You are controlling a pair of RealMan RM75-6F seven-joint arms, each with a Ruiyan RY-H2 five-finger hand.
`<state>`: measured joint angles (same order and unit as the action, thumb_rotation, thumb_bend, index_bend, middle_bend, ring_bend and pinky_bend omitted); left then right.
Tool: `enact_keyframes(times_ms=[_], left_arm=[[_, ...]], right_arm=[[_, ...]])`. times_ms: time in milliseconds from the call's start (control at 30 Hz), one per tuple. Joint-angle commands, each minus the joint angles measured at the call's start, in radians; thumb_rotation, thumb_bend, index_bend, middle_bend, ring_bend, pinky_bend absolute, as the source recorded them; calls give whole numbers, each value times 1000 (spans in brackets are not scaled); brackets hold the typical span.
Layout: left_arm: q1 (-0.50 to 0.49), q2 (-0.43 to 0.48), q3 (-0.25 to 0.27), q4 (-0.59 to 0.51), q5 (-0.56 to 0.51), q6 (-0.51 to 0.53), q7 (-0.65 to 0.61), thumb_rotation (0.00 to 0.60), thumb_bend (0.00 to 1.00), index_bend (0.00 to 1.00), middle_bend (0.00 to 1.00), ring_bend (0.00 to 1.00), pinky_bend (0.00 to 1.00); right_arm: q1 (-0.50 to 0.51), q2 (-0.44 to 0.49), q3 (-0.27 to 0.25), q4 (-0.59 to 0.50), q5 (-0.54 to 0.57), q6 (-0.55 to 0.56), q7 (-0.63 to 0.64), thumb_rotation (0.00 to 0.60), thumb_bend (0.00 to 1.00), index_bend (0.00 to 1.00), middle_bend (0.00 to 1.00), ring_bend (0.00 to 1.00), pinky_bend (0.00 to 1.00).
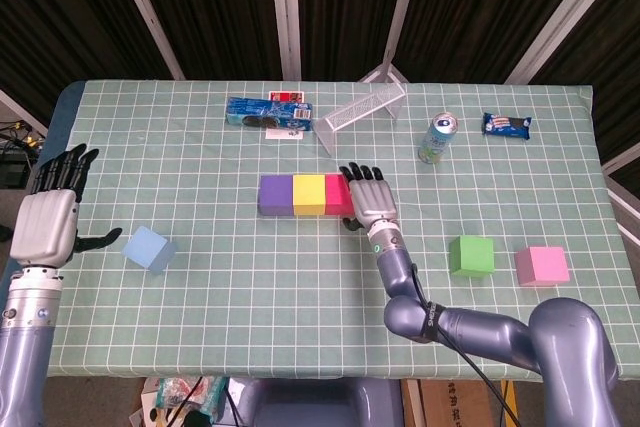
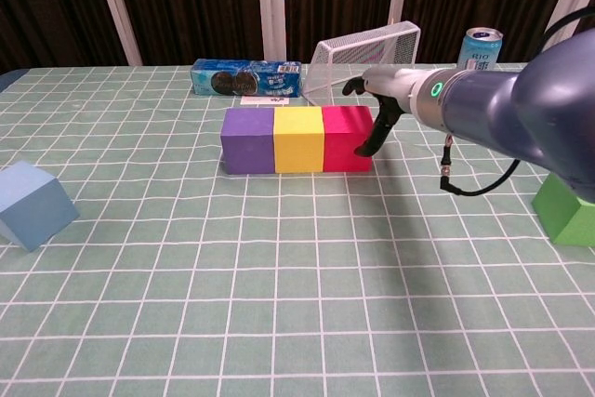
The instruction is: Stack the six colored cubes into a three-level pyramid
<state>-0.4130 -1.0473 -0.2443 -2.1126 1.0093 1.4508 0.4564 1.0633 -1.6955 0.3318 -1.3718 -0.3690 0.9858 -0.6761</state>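
Note:
Three cubes form a tight row mid-table: purple, yellow and red. My right hand is just right of the red cube, fingers spread and holding nothing, its dark fingertips by the cube's right face. A light blue cube lies at the left. The green cube and pink cube sit at the right. My left hand hovers empty, fingers apart, at the table's left edge.
Along the back are a blue cookie pack, a small white toy goal, a drink can and a snack packet. The table's front edge runs close to my body.

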Motion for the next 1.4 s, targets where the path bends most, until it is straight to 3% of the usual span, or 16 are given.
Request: enact_keyframes(times_ms=[33, 367, 533, 900, 1400], left_arm=[[3, 4, 1, -7, 9, 4, -5, 600, 46, 0, 0, 0, 21], [13, 17, 10, -32, 38, 7, -12, 600, 46, 0, 0, 0, 21], [13, 20, 11, -41, 41, 6, -7, 600, 46, 0, 0, 0, 21], [11, 21, 13, -56, 44, 5, 1, 600, 46, 0, 0, 0, 21], [14, 32, 9, -52, 37, -1, -17, 600, 46, 0, 0, 0, 21]], right_arm=[[-24, 43, 2, -61, -13, 48, 1, 600, 318, 0, 0, 0, 0], [-101, 170, -34, -269, -2, 169, -27, 600, 318, 0, 0, 0, 0], [-121, 202, -54, -313, 33, 186, -51, 600, 318, 32, 0, 0, 0], [-133, 185, -91, -299, 69, 162, -68, 600, 318, 48, 0, 0, 0], [-123, 135, -98, -255, 77, 141, -75, 600, 318, 48, 0, 0, 0]])
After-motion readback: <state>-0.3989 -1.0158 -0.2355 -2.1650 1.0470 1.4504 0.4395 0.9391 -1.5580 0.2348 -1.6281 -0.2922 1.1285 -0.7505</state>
